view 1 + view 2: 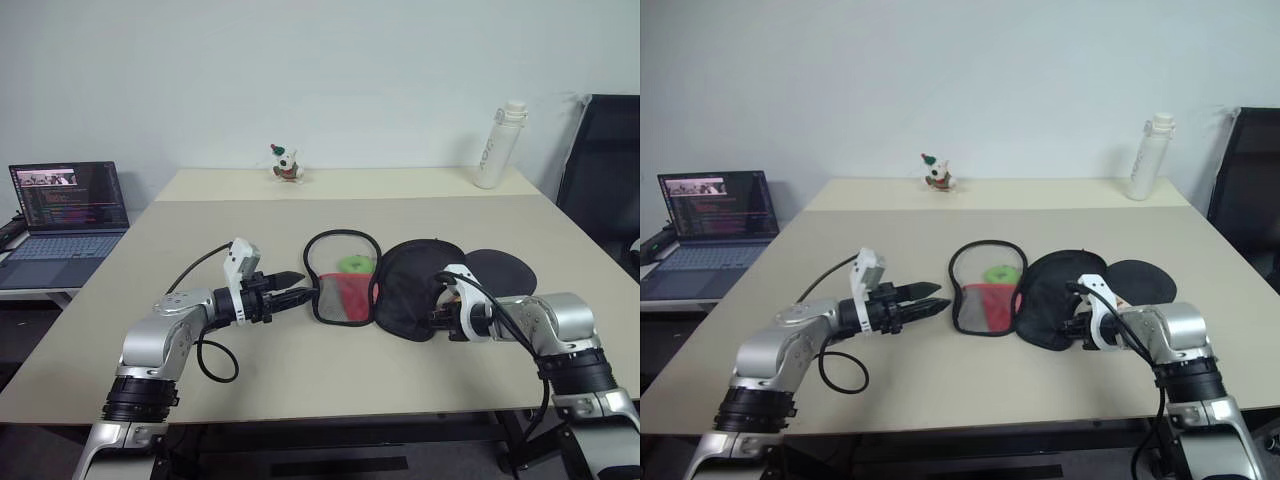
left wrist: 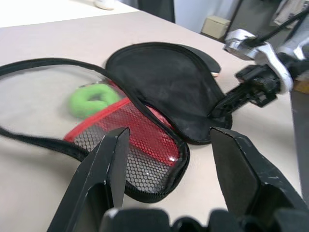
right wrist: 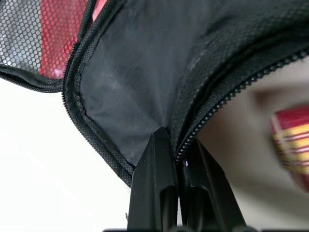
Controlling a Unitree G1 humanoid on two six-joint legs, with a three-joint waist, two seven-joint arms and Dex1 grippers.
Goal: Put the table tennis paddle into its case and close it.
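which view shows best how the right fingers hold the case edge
The right wrist view: its fingers are shut on the zipped rim of the case, seen close. The left wrist view shows that grip from the side; the eye views show it small and partly hidden.

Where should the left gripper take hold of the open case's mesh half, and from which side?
Probably the zip rim of the case at its near-left edge, where the black border stands proud of the flat mesh. Come in level from the robot's left: the left gripper, open, already points at that rim. The right gripper pinches the other half.
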